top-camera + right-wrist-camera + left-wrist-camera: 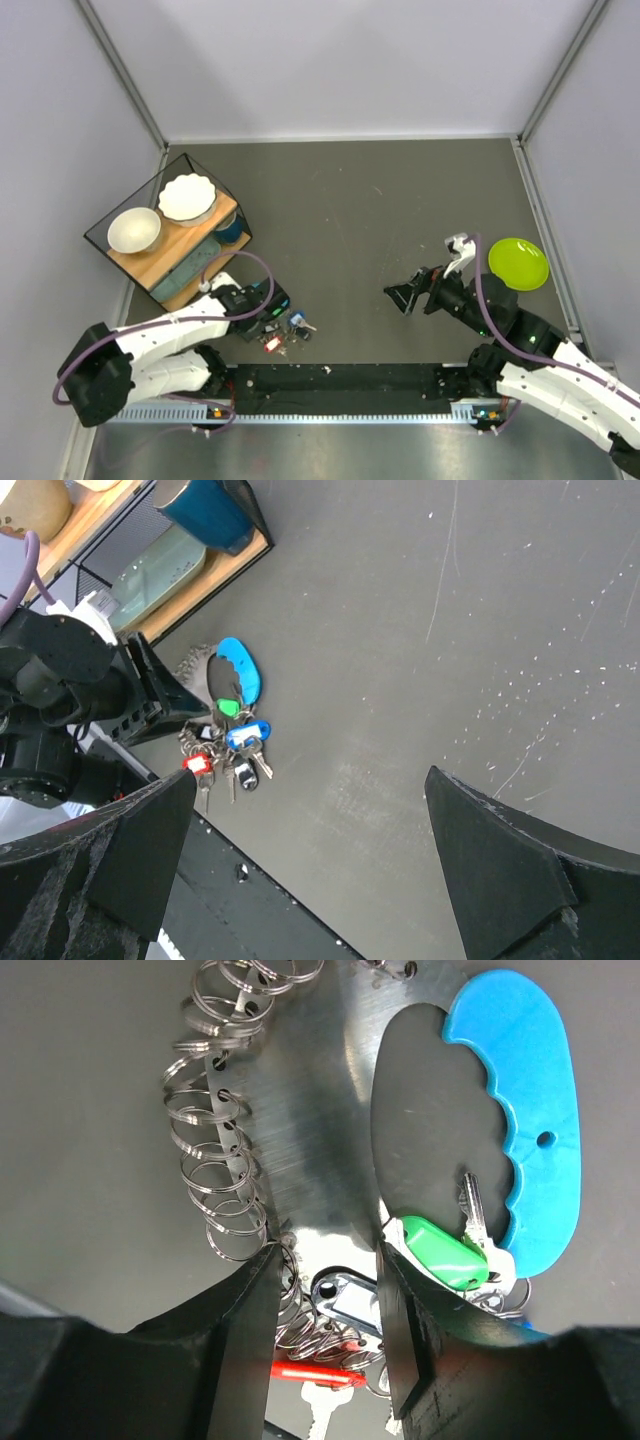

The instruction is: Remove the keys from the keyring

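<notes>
The keys (288, 334) lie in a bunch on the dark table near the front left. In the left wrist view a curved metal holder (310, 1110) with a blue handle (530, 1130) carries a row of split rings (210, 1160). A green tag (445, 1252), a clear-windowed tag (350, 1300), a red tag (310, 1372) and a silver key (472, 1210) hang from it. My left gripper (326, 1260) is partly shut, its fingers straddling the holder's lower end (272, 312). My right gripper (400, 297) is open and empty, well right of the bunch (225, 745).
A wire-framed wooden rack (165, 235) at the left holds two white bowls and a teal cup (232, 228). A lime-green plate (518, 263) lies at the right. A black strip (340, 380) runs along the table's front edge.
</notes>
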You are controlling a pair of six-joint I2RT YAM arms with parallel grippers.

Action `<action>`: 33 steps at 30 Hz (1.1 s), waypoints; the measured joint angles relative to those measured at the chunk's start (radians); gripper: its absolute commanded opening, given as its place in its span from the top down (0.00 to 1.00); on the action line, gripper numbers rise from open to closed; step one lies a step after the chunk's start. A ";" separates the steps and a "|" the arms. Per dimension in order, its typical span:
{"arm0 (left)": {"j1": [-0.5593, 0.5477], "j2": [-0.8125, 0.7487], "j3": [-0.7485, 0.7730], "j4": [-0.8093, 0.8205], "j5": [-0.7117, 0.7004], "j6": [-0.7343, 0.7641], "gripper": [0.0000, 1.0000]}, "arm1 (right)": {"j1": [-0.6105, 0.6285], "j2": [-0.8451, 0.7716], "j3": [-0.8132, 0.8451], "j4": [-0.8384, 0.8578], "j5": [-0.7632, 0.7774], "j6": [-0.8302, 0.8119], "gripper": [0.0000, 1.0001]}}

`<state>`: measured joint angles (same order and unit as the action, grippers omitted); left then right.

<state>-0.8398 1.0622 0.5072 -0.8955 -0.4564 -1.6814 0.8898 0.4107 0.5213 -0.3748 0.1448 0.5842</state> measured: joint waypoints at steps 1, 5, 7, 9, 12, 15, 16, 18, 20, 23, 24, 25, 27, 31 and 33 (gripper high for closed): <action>-0.001 0.012 0.005 0.022 0.002 0.024 0.53 | 0.000 -0.001 0.000 0.000 0.000 0.000 0.02; -0.021 0.068 0.030 0.115 0.011 0.135 0.53 | 0.000 -0.001 0.000 0.000 0.016 0.003 0.02; -0.050 0.103 0.043 0.194 0.020 0.196 0.53 | 0.000 -0.001 0.000 0.000 0.031 0.007 0.03; -0.079 0.138 0.056 0.277 0.035 0.248 0.53 | 0.000 -0.002 -0.006 0.000 0.049 0.016 0.03; -0.120 0.190 0.072 0.421 0.077 0.329 0.51 | 0.000 -0.002 -0.023 0.000 0.075 0.032 0.04; -0.150 0.220 0.073 0.564 0.153 0.416 0.48 | 0.000 -0.002 -0.039 -0.001 0.092 0.047 0.04; -0.155 0.221 0.073 0.595 0.173 0.443 0.47 | 0.000 -0.002 -0.042 -0.001 0.096 0.050 0.05; -0.161 0.204 0.072 0.640 0.201 0.496 0.46 | 0.000 -0.002 -0.045 0.001 0.102 0.056 0.06; -0.161 0.163 0.072 0.663 0.201 0.544 0.46 | 0.000 -0.001 -0.048 0.005 0.105 0.057 0.07; -0.157 0.075 0.072 0.660 0.162 0.586 0.46 | 0.000 0.029 -0.059 0.036 0.105 0.058 0.09; -0.154 0.051 0.072 0.656 0.148 0.590 0.47 | 0.000 0.046 -0.064 0.051 0.104 0.057 0.09; -0.146 0.027 0.072 0.647 0.133 0.594 0.48 | 0.000 0.071 -0.068 0.064 0.104 0.054 0.10; -0.129 -0.004 0.070 0.624 0.111 0.599 0.48 | -0.001 0.138 -0.069 0.099 0.093 0.046 0.11; -0.103 -0.017 0.051 0.569 0.082 0.600 0.48 | -0.045 0.340 -0.051 0.159 0.000 0.031 0.14; -0.098 -0.017 0.038 0.537 0.073 0.605 0.46 | -0.084 0.451 -0.034 0.190 -0.082 0.029 0.16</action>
<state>-0.9375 1.0454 0.5449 -0.3588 -0.3836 -1.0760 0.8059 0.8619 0.4873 -0.1844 0.0631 0.6132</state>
